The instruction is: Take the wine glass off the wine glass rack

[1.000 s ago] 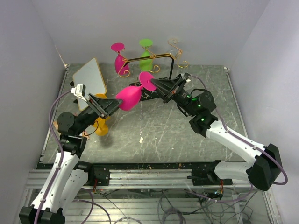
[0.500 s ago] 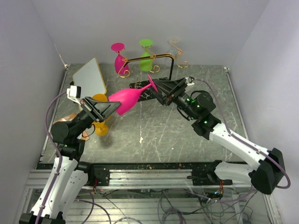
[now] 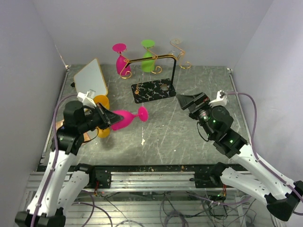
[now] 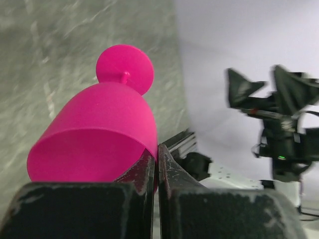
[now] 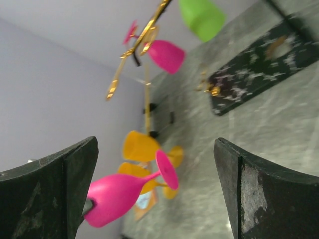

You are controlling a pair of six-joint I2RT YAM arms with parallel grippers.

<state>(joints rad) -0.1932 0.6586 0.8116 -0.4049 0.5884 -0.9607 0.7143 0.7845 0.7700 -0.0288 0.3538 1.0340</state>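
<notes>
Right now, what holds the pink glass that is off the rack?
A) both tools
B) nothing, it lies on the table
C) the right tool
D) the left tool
D: the left tool is shut on the rim of the pink glass, while the right tool stands open, apart from it.

The left claw (image 4: pixel 156 152) hides the near rim of the pink wine glass (image 4: pixel 99 134); the right arm (image 4: pixel 286 129) behind is smeared. The right wrist view is soft throughout — the green glass (image 5: pixel 202 17) is cut by the top edge, the wine glass rack's base (image 5: pixel 254 79) by the right. From above, the left arm (image 3: pixel 75 124) half covers the orange glass (image 3: pixel 101 100).
</notes>
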